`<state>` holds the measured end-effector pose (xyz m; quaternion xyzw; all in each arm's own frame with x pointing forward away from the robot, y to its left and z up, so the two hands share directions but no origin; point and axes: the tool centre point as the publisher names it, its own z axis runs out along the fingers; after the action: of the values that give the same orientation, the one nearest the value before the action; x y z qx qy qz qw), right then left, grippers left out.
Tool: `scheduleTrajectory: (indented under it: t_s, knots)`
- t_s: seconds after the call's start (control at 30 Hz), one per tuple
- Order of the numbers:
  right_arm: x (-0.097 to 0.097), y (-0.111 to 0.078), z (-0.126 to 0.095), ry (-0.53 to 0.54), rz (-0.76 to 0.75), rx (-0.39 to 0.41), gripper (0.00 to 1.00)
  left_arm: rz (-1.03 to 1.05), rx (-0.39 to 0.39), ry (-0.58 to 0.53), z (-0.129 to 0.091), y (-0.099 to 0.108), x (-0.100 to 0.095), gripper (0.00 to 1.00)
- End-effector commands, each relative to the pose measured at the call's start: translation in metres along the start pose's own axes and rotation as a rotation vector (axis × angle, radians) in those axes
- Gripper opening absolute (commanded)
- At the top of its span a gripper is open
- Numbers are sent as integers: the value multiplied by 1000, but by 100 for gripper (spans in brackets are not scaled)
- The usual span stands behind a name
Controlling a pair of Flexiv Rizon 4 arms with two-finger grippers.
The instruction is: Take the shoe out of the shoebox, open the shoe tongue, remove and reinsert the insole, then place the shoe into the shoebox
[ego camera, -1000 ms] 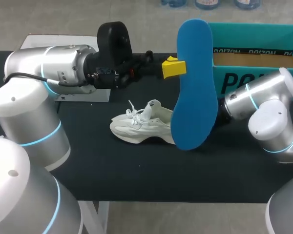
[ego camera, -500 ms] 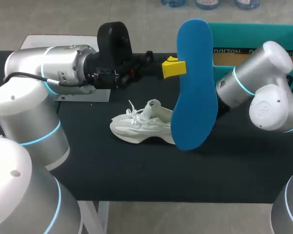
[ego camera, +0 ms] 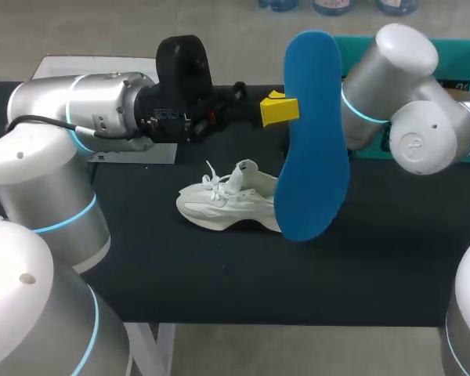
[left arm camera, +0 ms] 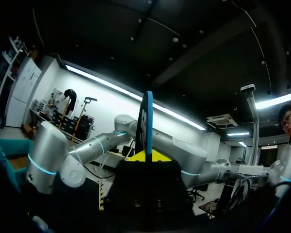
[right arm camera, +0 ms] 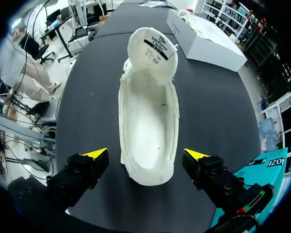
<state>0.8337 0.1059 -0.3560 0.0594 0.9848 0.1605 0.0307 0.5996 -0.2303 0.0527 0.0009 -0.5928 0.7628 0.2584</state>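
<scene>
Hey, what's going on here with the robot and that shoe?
The left gripper holds the blue insole upright above the black table. The white shoe rests on the table with its tongue pulled open and no insole inside. The right gripper hovers open at the shoe's heel end, with its fingers either side and not touching. The teal shoebox sits at the back right.

Matt blue foam insole (ego camera: 312,133)

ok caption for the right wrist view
Right gripper, fingers open, above the white shoe, tongue folded open, on the black table.
</scene>
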Motion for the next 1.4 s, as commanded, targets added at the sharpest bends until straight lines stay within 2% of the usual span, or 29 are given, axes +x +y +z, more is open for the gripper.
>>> scheduleTrajectory:
  t_s: [0.03,0.17,1.4]
  knots:
    - [0,11,-5,11,34,283,100,1,2,1,1,0,-1,0]
    - [4,15,-15,22,52,217,100,1,2,1,1,0,-1,0]
    - [4,15,-15,22,52,217,100,1,2,1,1,0,-1,0]
